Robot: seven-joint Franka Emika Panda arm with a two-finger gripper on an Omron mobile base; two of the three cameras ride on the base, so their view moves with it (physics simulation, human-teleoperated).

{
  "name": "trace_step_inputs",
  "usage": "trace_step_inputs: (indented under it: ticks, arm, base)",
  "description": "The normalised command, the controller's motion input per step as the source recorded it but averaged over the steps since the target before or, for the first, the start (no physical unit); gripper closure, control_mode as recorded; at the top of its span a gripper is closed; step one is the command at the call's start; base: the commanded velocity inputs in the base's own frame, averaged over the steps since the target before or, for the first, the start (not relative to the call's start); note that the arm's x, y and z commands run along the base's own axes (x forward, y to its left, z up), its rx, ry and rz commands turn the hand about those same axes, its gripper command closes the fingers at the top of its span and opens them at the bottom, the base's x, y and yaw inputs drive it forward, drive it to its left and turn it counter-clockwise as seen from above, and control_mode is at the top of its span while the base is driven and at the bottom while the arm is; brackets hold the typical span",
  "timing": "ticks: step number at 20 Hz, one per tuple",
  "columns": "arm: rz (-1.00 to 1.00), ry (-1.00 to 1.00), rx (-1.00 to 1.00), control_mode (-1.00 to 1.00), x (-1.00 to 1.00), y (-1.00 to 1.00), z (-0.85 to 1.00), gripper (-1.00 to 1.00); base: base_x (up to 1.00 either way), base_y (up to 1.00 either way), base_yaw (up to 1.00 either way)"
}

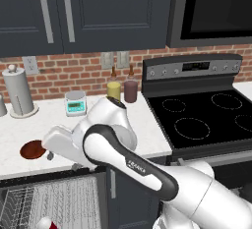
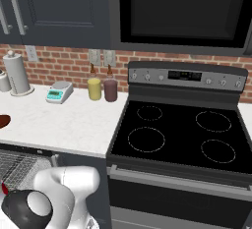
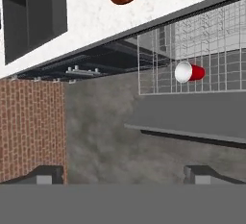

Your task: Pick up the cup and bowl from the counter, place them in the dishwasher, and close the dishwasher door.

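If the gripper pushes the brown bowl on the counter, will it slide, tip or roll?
The bowl looks shallow and wide, sitting flat on the counter, so it would probably slide, not tip. It seems rigid. Its low rim may be hard to grip.

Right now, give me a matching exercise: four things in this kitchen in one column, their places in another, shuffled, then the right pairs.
Things:
1. cup
2. bowl
3. paper towel roll
4. yellow tumbler

Places:
A. upright at the back of the counter, near the left end
B. lying on its side in the wire rack of the dishwasher
C. by the brick wall, beside the maroon tumbler
D. on the counter near its front edge, above the open dishwasher

Pairs: 1-B, 2-D, 3-A, 4-C
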Motion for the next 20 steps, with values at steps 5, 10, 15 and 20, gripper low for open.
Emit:
trace_step_inputs:
  ticks: [5,10,15,20]
  arm:
    - [-0.01,-0.01,-0.1,-1.0,0.47,-0.47,-0.44,-1.0]
    - [0.0,-0.14,-0.01,-1.0,0.5,-0.07,-0.24,-1.0]
    - [0.03,0.02,-0.02,-1.0,0.83,0.0,-0.03,-1.0]
    - [0.05,0.21,-0.14,-1.0,0.76,0.19,0.0,-1.0]
  base:
    - [0.0,0.0,0.0]
    - [0.0,0.0,0.0]
    - [0.0,0.0,0.0]
    - [0.0,0.0,0.0]
